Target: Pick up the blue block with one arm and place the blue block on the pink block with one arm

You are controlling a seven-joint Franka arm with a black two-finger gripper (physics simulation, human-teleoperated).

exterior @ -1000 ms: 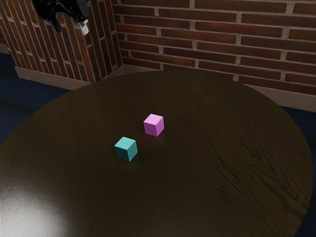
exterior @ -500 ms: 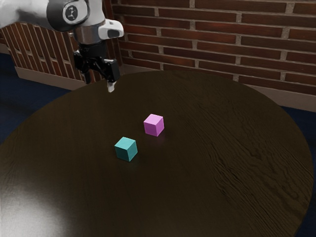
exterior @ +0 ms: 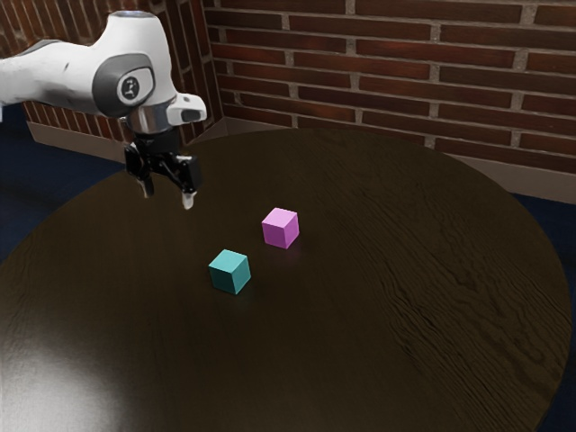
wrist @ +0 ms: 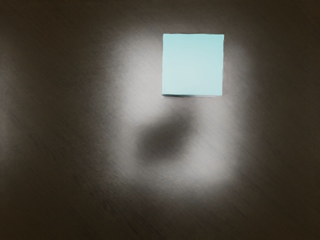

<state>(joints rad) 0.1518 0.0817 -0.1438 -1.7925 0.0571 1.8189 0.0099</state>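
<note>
On the dark round table the blue block, a teal cube, rests near the middle. The pink block stands apart from it, slightly farther back and toward the exterior view's right. My gripper hangs open and empty above the table, to the exterior view's left of both blocks and higher than them. From the wrist camera the blue block appears as a pale blue square on the table, with a dark shadow patch beside it.
A brick wall runs behind the table, with a brick corner pillar behind the arm. The table's rim curves away at the exterior view's right. A bright glare patch lies on the near tabletop.
My arm has come down from the upper left corner toward the table, and the gripper now hangs lower and nearer the blocks. Both blocks stay where they were.
</note>
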